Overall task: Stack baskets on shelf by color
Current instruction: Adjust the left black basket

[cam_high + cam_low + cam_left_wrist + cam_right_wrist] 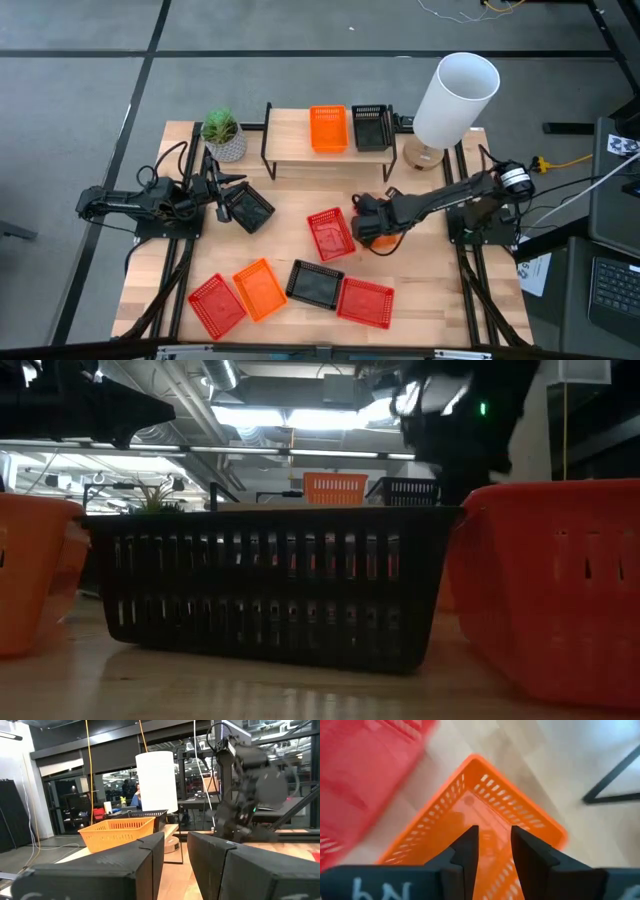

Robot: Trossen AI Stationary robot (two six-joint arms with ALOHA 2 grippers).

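Grey carpet tiles with dark seams surrounded the light wooden table, and a laptop sat on a side desk at the right edge of the high view. Beyond the table, the low view showed a ceiling of ducts and strip lights. A white cylindrical lamp stood at the table's far right corner and a potted plant at the far left.

Between them stood the shelf, which carried an orange basket and a black basket side by side.

On the open tabletop a red basket lay near the middle. Along the near edge ran a row: a second red basket, a second orange basket, a second black basket and a third red basket.

The right gripper reached in just right of the middle red basket and hung over a third orange basket. Its fingers stood a narrow gap apart above the basket's inside, gripping nothing visible.

The left gripper sat at the table's left side, holding nothing, with a third black basket on the surface below it. Its wrist view showed the fingers close together, but the basket itself could not be seen there.
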